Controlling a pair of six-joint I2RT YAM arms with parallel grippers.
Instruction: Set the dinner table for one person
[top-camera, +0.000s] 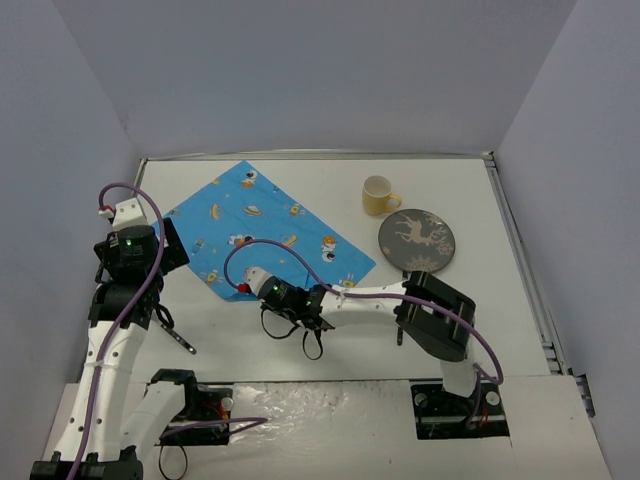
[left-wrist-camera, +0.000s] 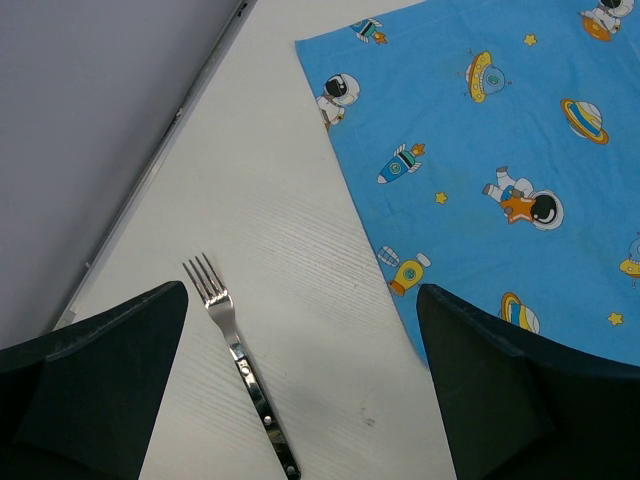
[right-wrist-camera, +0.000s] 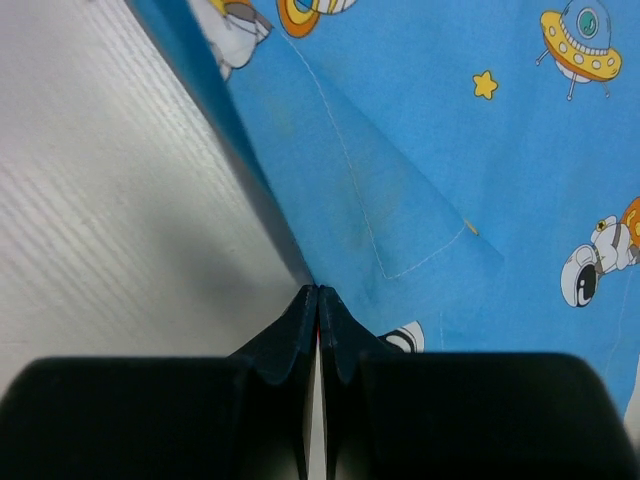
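The white dinner table (top-camera: 300, 180) carries a blue cartoon-printed cloth (top-camera: 265, 225) lying askew at its back left. My right gripper (top-camera: 243, 286) reaches left to the cloth's near edge and is shut on it; in the right wrist view the fingertips (right-wrist-camera: 318, 292) pinch the cloth (right-wrist-camera: 440, 150), whose edge rises in a fold. A fork (top-camera: 178, 338) lies on the bare table to the left of the cloth. My left gripper (top-camera: 160, 255) hangs open and empty above the fork (left-wrist-camera: 240, 355), which shows between its fingers (left-wrist-camera: 100, 380).
A yellow mug (top-camera: 378, 195) stands at the back centre. A dark round plate (top-camera: 416, 241) with a pale deer pattern lies to its right. Metal edge strips run along the table's far and right sides (top-camera: 515, 230). Grey walls enclose the table.
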